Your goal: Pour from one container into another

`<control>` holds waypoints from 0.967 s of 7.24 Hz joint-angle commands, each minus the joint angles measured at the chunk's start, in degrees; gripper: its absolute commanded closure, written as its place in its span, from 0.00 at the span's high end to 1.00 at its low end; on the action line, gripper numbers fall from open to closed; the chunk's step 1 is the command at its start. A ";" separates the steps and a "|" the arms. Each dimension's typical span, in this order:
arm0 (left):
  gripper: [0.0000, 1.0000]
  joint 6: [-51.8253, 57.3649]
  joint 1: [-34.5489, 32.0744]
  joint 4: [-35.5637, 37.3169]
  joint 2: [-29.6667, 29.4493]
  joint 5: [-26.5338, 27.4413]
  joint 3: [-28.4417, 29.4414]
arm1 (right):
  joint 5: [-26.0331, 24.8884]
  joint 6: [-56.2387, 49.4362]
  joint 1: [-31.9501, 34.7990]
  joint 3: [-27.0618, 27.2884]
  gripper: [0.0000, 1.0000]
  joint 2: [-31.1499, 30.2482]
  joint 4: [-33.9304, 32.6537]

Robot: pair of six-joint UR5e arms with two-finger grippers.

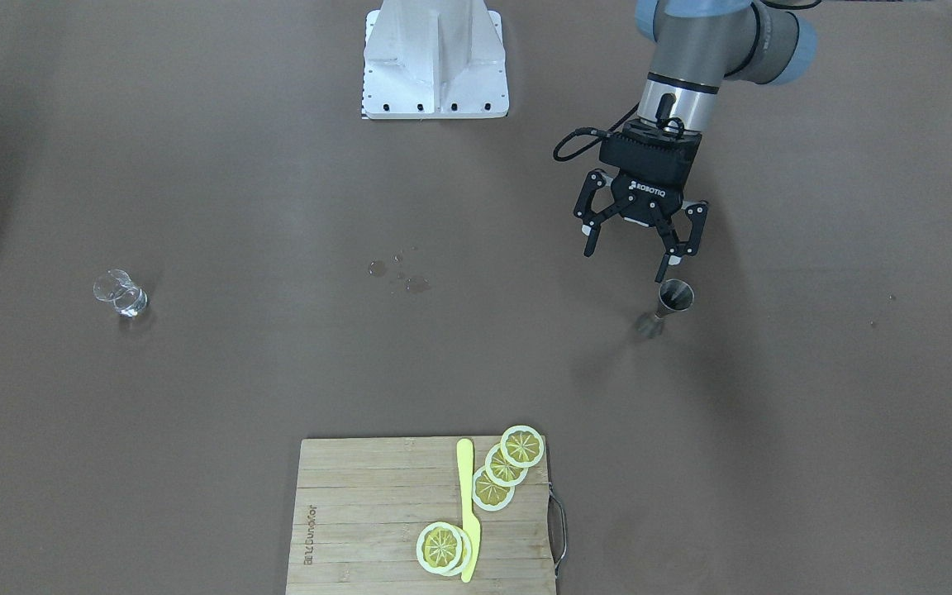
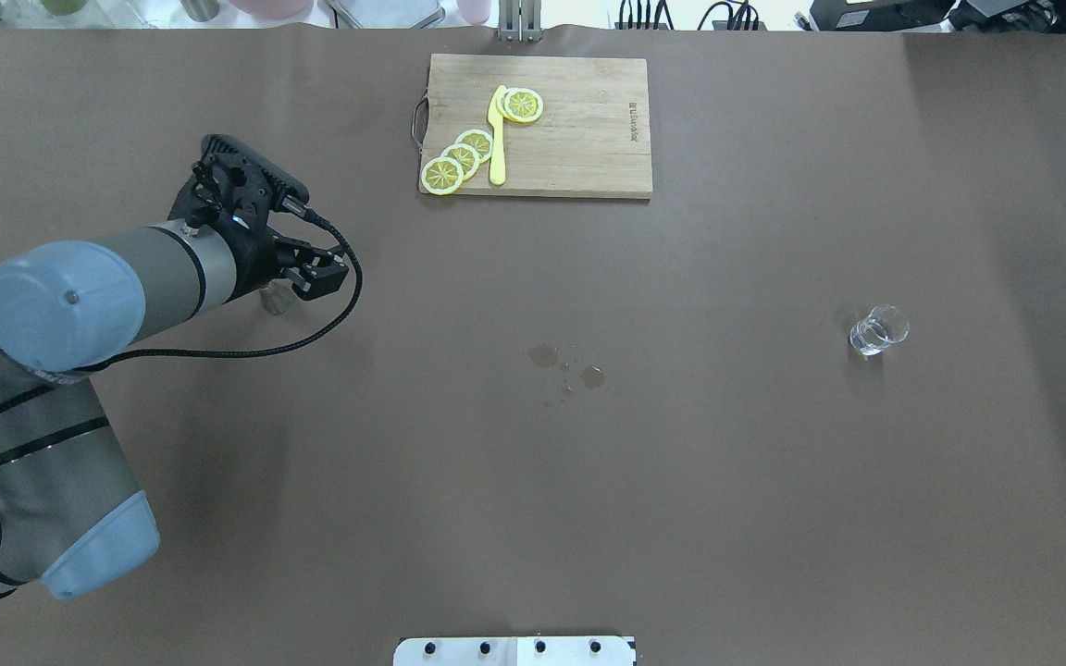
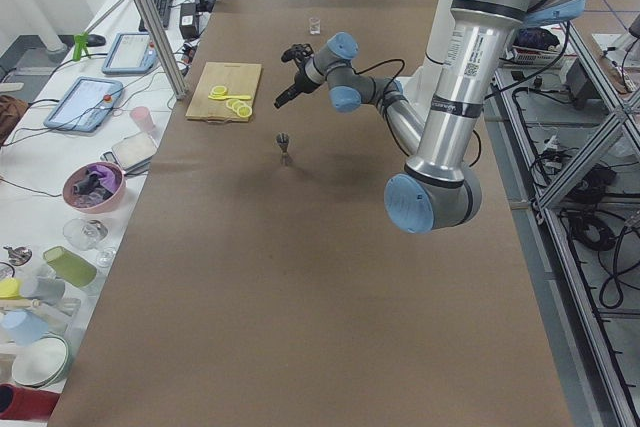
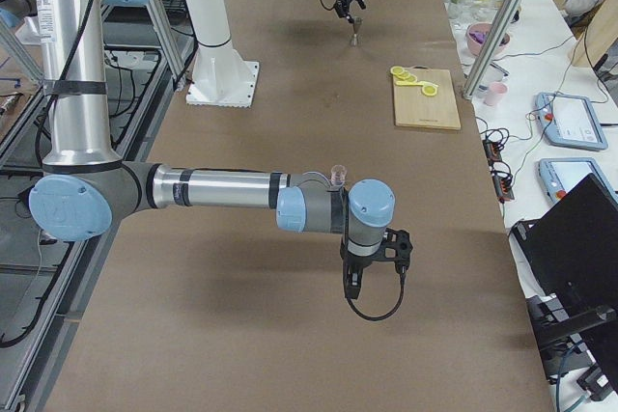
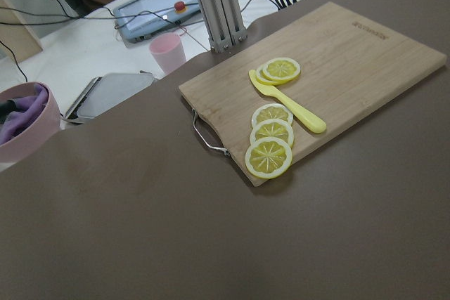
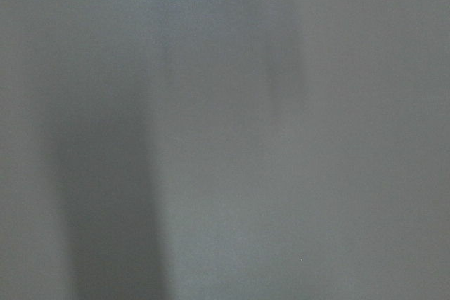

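A small metal jigger (image 1: pixel 674 297) stands upright on the brown table, on my left side. My left gripper (image 1: pixel 626 263) hangs open just above and behind it, with nothing between the fingers. From overhead the left wrist hides most of the jigger (image 2: pixel 276 299). A clear glass (image 1: pixel 121 293) with a little liquid stands far off on the opposite side (image 2: pixel 878 330). My right gripper (image 4: pixel 372 269) shows only in the exterior right view, low over the table near the glass (image 4: pixel 338 174); it is open. The right wrist view is a grey blur.
A wooden cutting board (image 1: pixel 360 512) with lemon slices (image 1: pixel 521 446) and a yellow knife (image 1: pixel 466 504) lies at the operators' edge. A few spilled drops (image 1: pixel 397 277) mark the table's middle. The white robot base (image 1: pixel 435 62) stands at the robot's side of the table.
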 commanded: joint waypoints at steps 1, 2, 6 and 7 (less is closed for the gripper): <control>0.98 0.49 -8.77 5.66 -0.09 -17.75 0.21 | 0.05 0.03 0.00 0.08 1.00 0.09 0.00; 0.98 1.62 -13.34 8.29 0.60 -25.21 0.21 | -0.04 0.03 0.00 0.08 1.00 0.09 0.00; 0.98 3.66 -28.02 11.48 16.90 -46.79 2.39 | 0.22 0.12 0.00 1.04 1.00 -0.08 0.00; 0.98 3.57 -34.50 12.70 19.48 -53.61 6.41 | -0.13 0.12 -0.09 0.96 1.00 -0.08 0.00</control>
